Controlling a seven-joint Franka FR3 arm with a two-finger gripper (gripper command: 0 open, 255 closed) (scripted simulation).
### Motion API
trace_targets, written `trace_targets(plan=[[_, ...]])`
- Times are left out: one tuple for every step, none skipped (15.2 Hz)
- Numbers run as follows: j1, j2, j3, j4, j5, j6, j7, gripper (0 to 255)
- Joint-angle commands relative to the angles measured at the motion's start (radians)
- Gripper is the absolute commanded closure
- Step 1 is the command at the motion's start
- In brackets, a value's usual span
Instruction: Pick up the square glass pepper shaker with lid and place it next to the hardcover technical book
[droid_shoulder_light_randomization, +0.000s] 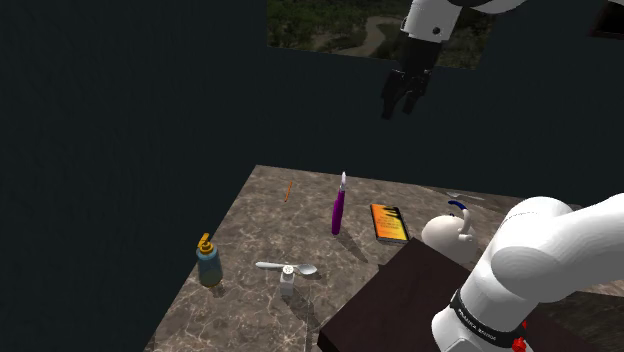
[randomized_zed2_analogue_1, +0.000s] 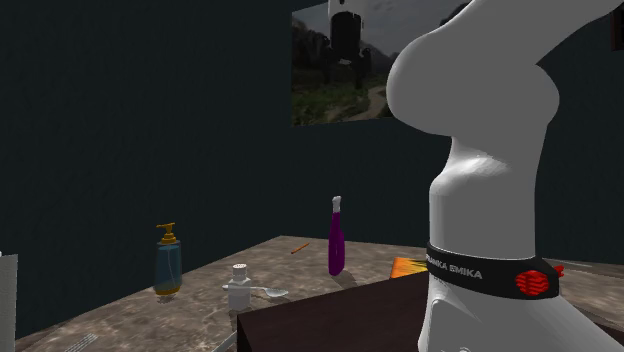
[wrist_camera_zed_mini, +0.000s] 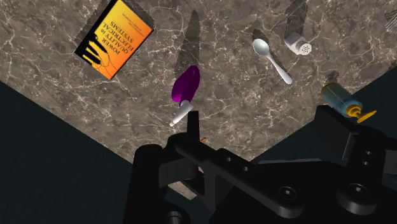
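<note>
Marble tabletop (droid_shoulder_light_randomization: 250, 230), arm (droid_shoulder_light_randomization: 540, 250) raised high, pincer (droid_shoulder_light_randomization: 400, 108) released, pointing down, pepper shaker (droid_shoulder_light_randomization: 288, 280) untouched

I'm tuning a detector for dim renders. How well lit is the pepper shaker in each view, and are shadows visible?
Shoulder view: dim overall, the pepper shaker a pale spot on the marble counter. Second exterior view: equally dim, shaker pale but legible. Wrist view: brightest; shaker and purple bottle throw long dark shadows.
</note>
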Motion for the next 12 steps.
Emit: trace_targets(plan=[[0.0,0.0,0.0,0.0,0.0,0.0,0.0,0],[0.003,0.002,0.011,-0.027,0.006,0.026,0.014,0],[0.007,0.005,0.022,-0.054,0.012,0.051,0.028,0],[0.011,0.009,0.033,-0.079,0.019,0.078,0.041,0],[0.015,0.015,0.044,-0.104,0.025,0.104,0.055,0],[0.019,0.022,0.055,-0.127,0.031,0.131,0.068,0],[0.023,0.03,0.067,-0.149,0.038,0.158,0.082,0],[0.027,0.04,0.078,-0.17,0.044,0.186,0.096,0],[0.032,0.052,0.089,-0.19,0.051,0.214,0.109,0],[0.037,0.065,0.101,-0.209,0.057,0.243,0.123,0],[0.042,0.079,0.113,-0.227,0.064,0.272,0.137,0],[0.046,0.095,0.125,-0.243,0.07,0.301,0.15,0]])
